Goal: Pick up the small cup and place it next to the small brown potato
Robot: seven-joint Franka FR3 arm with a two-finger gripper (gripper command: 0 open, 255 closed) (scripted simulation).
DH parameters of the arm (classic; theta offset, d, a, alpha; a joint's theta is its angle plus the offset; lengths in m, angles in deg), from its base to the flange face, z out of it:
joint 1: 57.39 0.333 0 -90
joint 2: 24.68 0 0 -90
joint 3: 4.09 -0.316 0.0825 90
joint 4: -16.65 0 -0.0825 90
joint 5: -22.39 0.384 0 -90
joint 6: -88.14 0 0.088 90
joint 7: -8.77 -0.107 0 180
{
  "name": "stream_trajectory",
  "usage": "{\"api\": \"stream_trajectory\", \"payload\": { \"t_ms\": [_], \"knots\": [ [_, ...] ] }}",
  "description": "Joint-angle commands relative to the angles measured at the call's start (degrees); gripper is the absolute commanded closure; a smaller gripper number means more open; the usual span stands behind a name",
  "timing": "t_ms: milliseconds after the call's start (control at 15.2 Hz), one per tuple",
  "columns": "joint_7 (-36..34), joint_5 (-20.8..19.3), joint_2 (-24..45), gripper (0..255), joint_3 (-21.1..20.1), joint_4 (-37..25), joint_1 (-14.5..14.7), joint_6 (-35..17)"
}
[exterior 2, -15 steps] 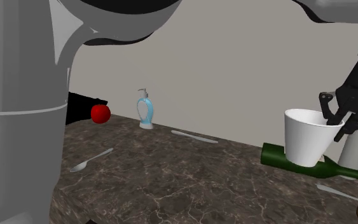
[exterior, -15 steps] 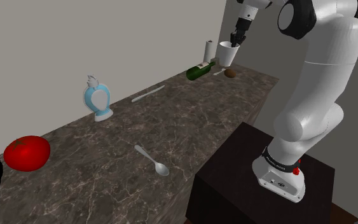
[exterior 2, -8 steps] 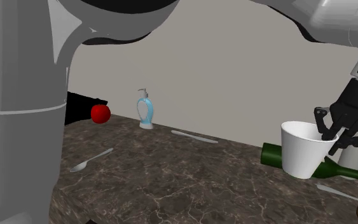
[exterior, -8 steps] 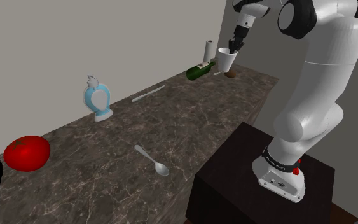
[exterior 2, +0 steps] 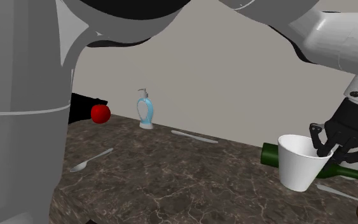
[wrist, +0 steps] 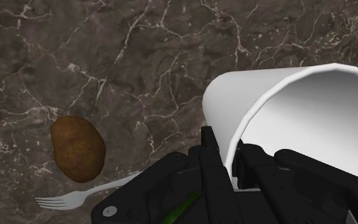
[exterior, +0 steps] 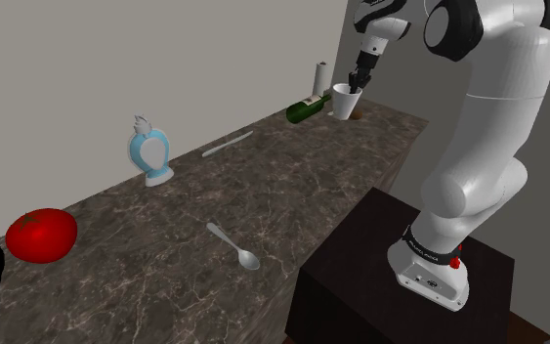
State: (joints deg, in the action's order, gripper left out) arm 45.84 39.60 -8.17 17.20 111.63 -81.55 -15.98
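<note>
**Cup held at the far end of the counter, close to the potato**

Item inspected: a white cup (exterior 2: 296, 162), clasped by the black gripper (exterior 2: 323, 147) at its rim. In the wrist view one finger sits inside the cup's mouth and the other against its outer wall, the two closed narrow on that wall. The cup hangs tilted, low over the dark marbled counter (exterior: 263, 195). Whether its base touches the surface cannot be told.

Surroundings:
- The brown potato (wrist: 77, 147) lies on the counter near the cup, with a bare strip of counter between them.
- A pale fork (wrist: 85, 194) lies just beside the potato, its prongs near the potato's end.
- A green bottle (exterior 2: 279, 154) lies on its side directly behind the cup in the second exterior view, partly covered by it.
- A white upright cylinder (exterior: 319, 76) stands against the wall past the bottle.

Well apart, towards the shoulder view's left:
- a knife (exterior: 228, 145)
- a blue and white soap dispenser (exterior: 149, 151)
- a spoon (exterior: 233, 246)
- a red tomato (exterior: 41, 235)

Obstructions: the bottle and the fork crowd the area around the potato. The counter between cup and potato is bare.
</note>
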Motion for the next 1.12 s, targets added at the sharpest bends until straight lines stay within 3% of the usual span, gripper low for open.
{"api": "stream_trajectory", "payload": {
  "t_ms": [0,1056],
  "knots": [
    [0.29,0.2,0.31,255,-0.07,0.88,0.02,-1.19],
    [2.78,2.23,3.54,255,-0.74,6.48,-0.09,-9.49]
  ]
}}
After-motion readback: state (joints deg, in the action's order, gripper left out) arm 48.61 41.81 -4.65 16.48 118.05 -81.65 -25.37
